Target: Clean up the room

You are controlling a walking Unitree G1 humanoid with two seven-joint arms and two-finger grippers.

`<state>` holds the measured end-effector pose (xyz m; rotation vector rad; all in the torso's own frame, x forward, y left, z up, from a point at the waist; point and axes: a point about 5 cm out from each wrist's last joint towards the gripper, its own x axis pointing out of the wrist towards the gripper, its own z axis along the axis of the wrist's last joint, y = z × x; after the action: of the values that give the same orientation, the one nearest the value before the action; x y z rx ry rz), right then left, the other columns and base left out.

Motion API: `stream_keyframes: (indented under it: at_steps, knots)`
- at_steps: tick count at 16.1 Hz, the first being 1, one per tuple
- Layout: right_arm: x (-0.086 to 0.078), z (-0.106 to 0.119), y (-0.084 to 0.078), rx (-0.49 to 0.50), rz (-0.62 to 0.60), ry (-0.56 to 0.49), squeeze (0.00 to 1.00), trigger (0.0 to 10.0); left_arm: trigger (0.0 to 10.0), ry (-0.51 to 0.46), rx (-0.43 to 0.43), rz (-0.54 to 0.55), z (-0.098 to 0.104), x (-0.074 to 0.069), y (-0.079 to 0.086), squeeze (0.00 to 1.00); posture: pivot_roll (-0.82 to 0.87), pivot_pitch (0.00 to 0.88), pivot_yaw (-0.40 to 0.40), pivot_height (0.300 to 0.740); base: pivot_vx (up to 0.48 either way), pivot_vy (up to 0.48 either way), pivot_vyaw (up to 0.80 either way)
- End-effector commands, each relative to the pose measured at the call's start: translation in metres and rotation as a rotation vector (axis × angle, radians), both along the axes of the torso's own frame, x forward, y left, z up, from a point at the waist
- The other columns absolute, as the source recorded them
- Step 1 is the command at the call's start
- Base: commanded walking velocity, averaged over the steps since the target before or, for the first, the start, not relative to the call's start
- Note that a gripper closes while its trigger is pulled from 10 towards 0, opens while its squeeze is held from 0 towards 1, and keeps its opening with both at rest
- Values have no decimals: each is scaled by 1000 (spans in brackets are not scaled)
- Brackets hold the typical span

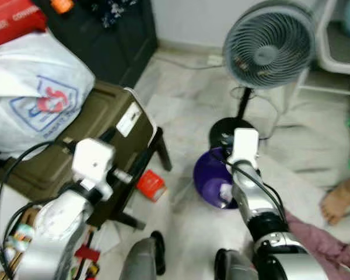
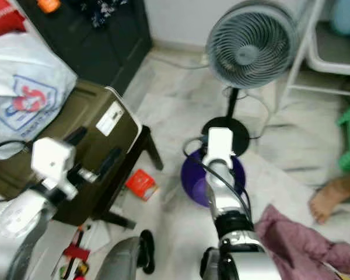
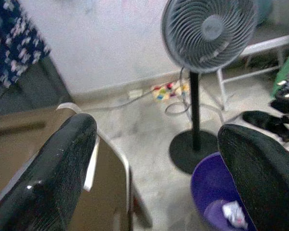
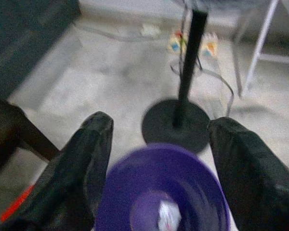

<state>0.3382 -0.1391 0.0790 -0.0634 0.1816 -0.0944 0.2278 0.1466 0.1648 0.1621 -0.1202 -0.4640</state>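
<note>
Bin partly filled, floor still littered

Right claw [image 4: 156, 159] hangs spread, released, above the purple bin [image 1: 213, 182] (one scrap inside); left claw [image 3: 156, 178] gapes empty; red packet [image 1: 150, 184] remains.

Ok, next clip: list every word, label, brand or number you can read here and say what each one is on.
No text reads with certainty.
Red box, top left: white capitals, partly cut off and blurred, unreadable.
White plastic bag: blue and red logo with a line of blue print under it, too blurred to read.
White label on the olive case: print too small.
Small red packet on the floor: no legible print.
</note>
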Motion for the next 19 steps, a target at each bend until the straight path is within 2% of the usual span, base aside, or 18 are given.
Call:
stream_keyframes:
  at_steps: [1, 4, 6, 7, 8, 10, 13, 15, 16, 17, 19]
  knots:
    - [1, 12, 13, 6, 90, -38, 1000, 10000, 10000, -21, -11, 38, -5, 9, -2, 0, 113, 96, 58, 740, 0, 0, 0]
    - [1, 17, 11, 7, 129, -42, 1000, 10000, 10000, -57, -30, 49, -3, 22, -8, 0, 85, 41, 33, 740, 0, 0, 0]
    - [-8, 19, 8, -4, 193, -44, 1000, 10000, 10000, -93, -44, 74, -1, 30, -10, 0, 64, 0, 12, 740, 0, 0, 0]
    - [-18, 30, 9, -65, 342, -144, 1000, 10000, 10000, -132, -50, 151, -1, 40, -5, 0, 53, 0, -1, 740, 0, 0, 0]
    - [-21, 34, 9, -88, 383, -183, 1000, 10000, 10000, -141, -66, 196, 0, 43, 0, 0, 45, 0, -1, 740, 0, 0, 0]
    - [-21, 35, 7, -78, 374, -193, 1000, 10000, 10000, -141, -93, 247, 0, 46, 6, 0, 40, 0, 0, 740, 0, 0, 0]
    - [-7, 54, 8, -61, 309, -280, 1000, 10000, 10000, -148, -138, 389, -2, 61, 24, 0, 35, 0, 10, 740, 0, 0, 435]
    - [-1, 64, 15, -49, 315, -304, 1000, 10000, 10000, -167, -135, 399, 0, 65, 24, 0, 44, 0, 7, 740, 0, 0, 800]
    - [0, 69, 17, -48, 325, -319, 698, 10000, 10000, -177, -136, 406, 0, 67, 23, 0, 57, 0, -4, 740, 0, 0, 800]
    - [0, 70, 18, -51, 330, -322, 0, 10000, 10000, -182, -138, 409, 0, 67, 22, 0, 59, 0, -6, 740, 0, 0, 800]
    - [1, 72, 23, -47, 343, -331, 0, 10000, 10000, -183, -143, 431, -4, 63, 20, 0, 71, 0, -24, 740, 0, 0, 800]
